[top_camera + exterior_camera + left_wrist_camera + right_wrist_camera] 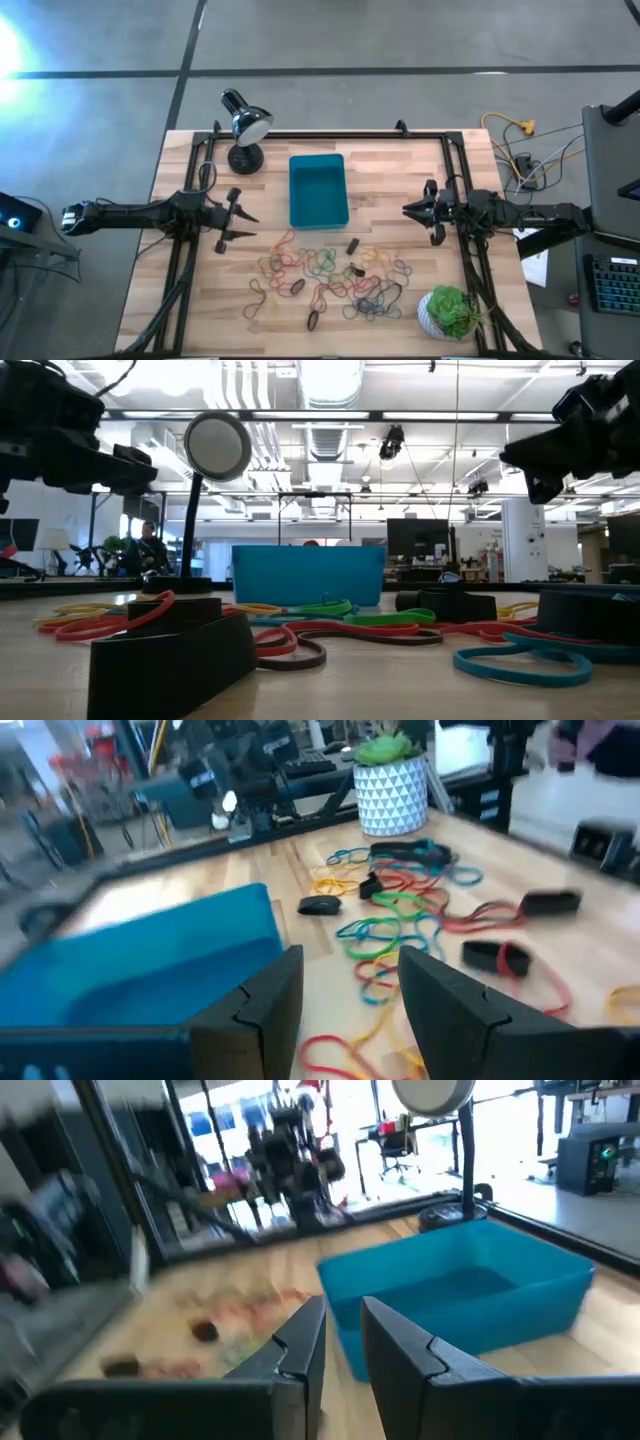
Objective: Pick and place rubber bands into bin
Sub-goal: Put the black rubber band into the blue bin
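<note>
Bin (318, 190) sat at upper centre of the high view and looked empty. Rubber bands (330, 278) lay scattered and overlapping in the lower centre, just below the bin, none in it. A few small dark blocks (352, 245) sat among the bands.

Left gripper (243, 225) hovered at centre left, beside the bin's lower left corner, fingers spread, nothing between them. Right gripper (408, 211) hovered at centre right, level with the bin, fingers close together with a narrow gap, holding nothing.

Risks, as judged:
- Bands were tangled, so a pinch could lift several at once or drag neighbours off the pile.
- Thin loops lying flat on the table could slip past closing fingertips.
- Potted plant (449, 312) at lower right and desk lamp (245, 125) at upper left stood close enough to be knocked.
</note>
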